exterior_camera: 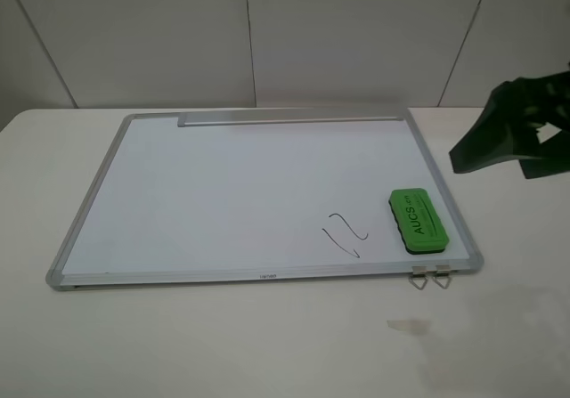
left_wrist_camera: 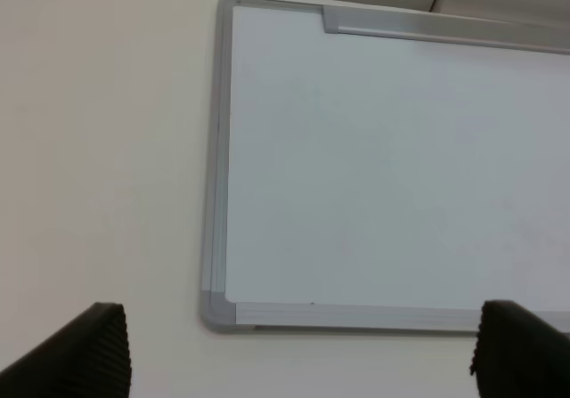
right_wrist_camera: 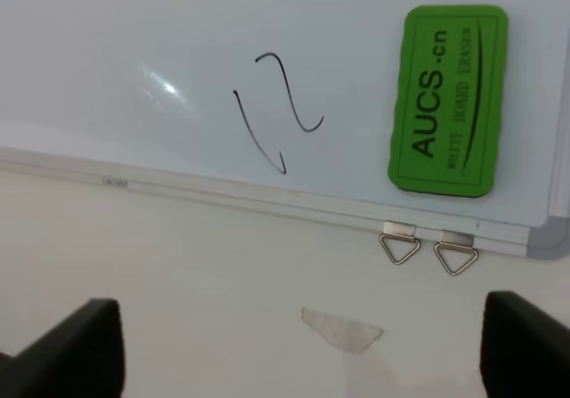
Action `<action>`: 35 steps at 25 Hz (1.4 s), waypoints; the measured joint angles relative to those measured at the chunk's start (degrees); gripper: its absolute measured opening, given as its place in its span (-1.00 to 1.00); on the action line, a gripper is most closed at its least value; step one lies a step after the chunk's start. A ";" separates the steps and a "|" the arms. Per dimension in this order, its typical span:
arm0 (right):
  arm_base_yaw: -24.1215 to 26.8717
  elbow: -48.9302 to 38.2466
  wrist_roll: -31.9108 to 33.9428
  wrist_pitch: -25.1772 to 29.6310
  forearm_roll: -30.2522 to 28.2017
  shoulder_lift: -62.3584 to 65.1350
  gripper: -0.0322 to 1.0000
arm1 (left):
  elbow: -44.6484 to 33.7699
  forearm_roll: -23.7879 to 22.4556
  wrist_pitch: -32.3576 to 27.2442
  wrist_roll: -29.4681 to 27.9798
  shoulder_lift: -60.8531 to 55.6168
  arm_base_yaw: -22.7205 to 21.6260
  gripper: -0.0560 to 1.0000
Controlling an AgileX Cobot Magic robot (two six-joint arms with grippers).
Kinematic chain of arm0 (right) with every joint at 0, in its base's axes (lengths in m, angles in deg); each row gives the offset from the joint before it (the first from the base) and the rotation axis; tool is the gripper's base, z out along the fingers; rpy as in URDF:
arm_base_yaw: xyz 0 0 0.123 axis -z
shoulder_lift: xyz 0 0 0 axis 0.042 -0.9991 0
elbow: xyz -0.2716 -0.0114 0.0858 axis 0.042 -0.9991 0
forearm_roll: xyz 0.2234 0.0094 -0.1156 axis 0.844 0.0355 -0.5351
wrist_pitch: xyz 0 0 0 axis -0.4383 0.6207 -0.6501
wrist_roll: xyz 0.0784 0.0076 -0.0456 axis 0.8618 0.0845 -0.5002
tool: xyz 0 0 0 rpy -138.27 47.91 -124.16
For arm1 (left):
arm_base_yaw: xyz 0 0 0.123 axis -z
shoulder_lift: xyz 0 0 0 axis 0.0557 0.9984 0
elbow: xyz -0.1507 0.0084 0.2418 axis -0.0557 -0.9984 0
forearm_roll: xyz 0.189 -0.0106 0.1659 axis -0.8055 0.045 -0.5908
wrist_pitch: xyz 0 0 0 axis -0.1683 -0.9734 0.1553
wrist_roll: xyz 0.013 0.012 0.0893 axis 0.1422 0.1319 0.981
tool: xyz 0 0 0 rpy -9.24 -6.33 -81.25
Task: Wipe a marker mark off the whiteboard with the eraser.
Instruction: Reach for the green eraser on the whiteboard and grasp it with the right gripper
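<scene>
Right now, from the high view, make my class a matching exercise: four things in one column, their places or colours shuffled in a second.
Things:
1 eraser
2 marker mark
3 scrap of tape
4 tray strip

Descriptions:
a on the table, off the whiteboard
b along the whiteboard's far edge
c bright green
d thin dark line on the white surface

Pairs: 1-c, 2-d, 3-a, 4-b.
</scene>
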 joint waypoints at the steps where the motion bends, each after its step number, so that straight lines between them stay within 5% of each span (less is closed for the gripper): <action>1: -1.05 1.06 0.18 -0.19 -0.45 -3.31 0.61 | 0.00 0.00 0.00 0.00 0.00 0.00 0.58; 12: -6.84 11.99 8.30 -2.70 -14.92 -34.56 0.61 | 0.00 0.00 0.00 0.00 0.00 0.00 0.58; 25: -6.84 15.02 9.14 -10.90 -16.10 -47.86 0.61 | 0.00 0.02 0.00 0.00 0.00 0.00 0.58; 35: -6.91 15.84 11.08 -10.92 -17.12 -50.38 0.61 | 0.00 0.41 0.00 0.71 0.00 0.00 0.58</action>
